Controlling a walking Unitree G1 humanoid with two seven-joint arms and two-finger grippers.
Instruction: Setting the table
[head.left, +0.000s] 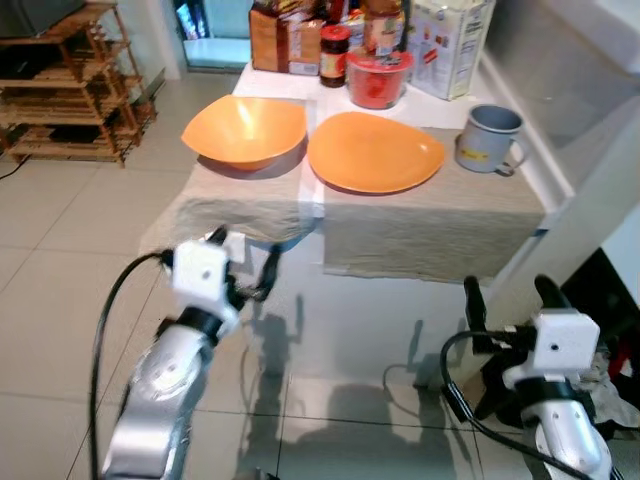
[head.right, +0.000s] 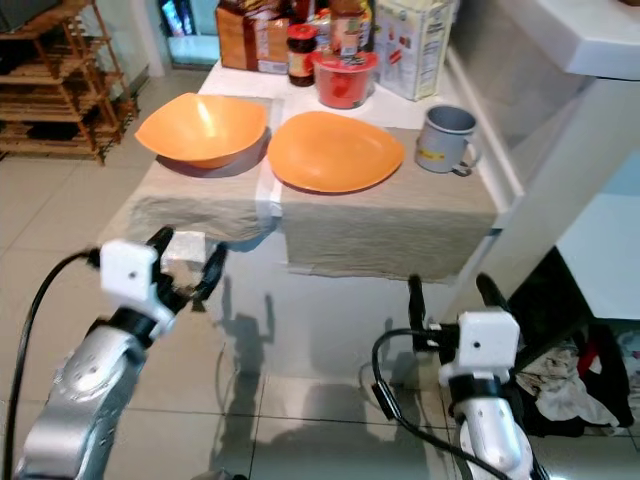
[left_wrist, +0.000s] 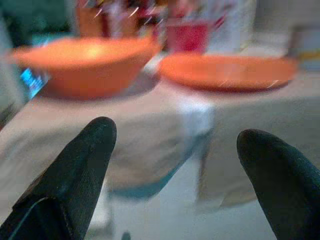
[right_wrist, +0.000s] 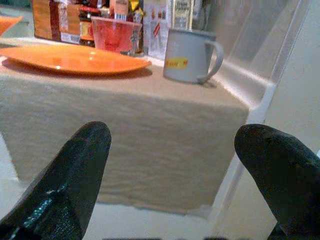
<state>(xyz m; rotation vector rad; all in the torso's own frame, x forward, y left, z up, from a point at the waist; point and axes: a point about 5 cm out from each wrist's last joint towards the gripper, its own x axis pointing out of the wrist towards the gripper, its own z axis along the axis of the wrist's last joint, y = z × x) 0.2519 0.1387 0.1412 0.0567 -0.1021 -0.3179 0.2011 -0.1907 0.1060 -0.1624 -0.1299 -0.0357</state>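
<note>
Two sets of jaws, both released and holding nothing. My left gripper (head.left: 245, 262) hangs just short of the near edge of the surface (head.left: 430, 285), its fingers spread wide in the left wrist view, level with the drooping hem of the left mat (head.left: 235, 205). My right gripper (head.left: 508, 292) sits lower and further right, off the near right corner, fingers equally wide apart and pointed at the front drop of the right mat (right_wrist: 125, 140).

Beyond the left gripper, on the left mat, stands the bowl (head.left: 244, 130); the plate (head.left: 375, 152) lies to its right on the other mat, their rims close together. Further right is the mug (head.left: 489, 138), handle turned to the near right. At the far end stand a red tub (head.left: 378, 80), a jar (head.left: 334, 55) and boxes (head.left: 452, 40). A wooden rack (head.left: 70, 85) stands on the floor at far left.

My guess is that the bowl and plate are light, stiff plastic with a glossy, slippery skin. I would pinch the bowl at its near rim, one finger inside, one outside. The plate lies flat, so I would need a finger slid under its near lip. The mug looks like enamel or ceramic, heavier and chip-prone; I would take it across the wall, not the handle. Both mats are soft cloth and would drag if nudged.
</note>
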